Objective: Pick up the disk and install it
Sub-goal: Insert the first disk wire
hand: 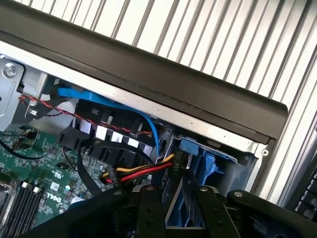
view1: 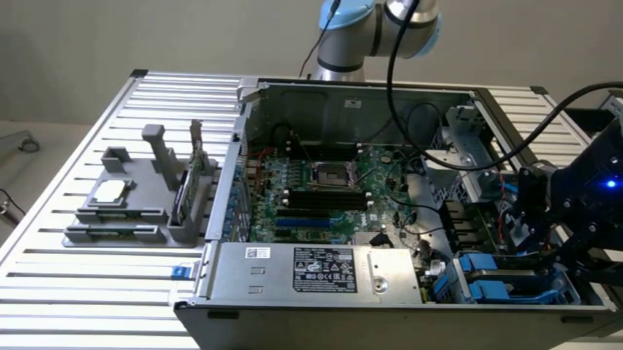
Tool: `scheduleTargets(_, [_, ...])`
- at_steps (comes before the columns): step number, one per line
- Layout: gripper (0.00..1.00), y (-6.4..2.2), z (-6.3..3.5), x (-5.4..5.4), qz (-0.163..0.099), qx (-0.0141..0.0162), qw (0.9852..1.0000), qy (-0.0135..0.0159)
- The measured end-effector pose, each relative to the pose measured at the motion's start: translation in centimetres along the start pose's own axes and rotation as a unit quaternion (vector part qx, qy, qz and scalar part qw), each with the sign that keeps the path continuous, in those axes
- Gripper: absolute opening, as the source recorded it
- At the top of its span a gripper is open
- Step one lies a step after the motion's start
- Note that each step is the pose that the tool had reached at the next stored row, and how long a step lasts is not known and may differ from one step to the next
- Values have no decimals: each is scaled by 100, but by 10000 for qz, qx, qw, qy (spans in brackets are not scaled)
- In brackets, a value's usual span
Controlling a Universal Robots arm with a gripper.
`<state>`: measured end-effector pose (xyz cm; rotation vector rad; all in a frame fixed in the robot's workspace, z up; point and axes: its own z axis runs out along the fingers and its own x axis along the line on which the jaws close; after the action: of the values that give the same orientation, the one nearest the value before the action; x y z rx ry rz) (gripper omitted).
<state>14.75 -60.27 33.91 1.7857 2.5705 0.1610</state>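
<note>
Ribbed metal table (view1: 58, 292), open computer case (view1: 341, 327), nothing clamped in tool (hand: 177, 192)

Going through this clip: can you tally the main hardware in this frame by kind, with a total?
Computer case: 1
Motherboard: 1
Power supply: 1
Grey holder: 1
Robot arm: 1
Disk: 1
Total: 6

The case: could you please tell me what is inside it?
Motherboard, power supply, cables and blue carriers show; whatever lies under the power supply is covered.
</note>
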Motion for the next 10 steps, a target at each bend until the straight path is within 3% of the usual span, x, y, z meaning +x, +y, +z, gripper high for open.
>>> scheduleTargets(3, [29, -4, 9, -8, 108, -8, 9999, -3])
scheduleTargets(6, [17, -5, 11, -13, 230, -15, 9997, -13])
scheduleTargets(10, [17, -8, 10, -15, 369, -24, 9993, -20])
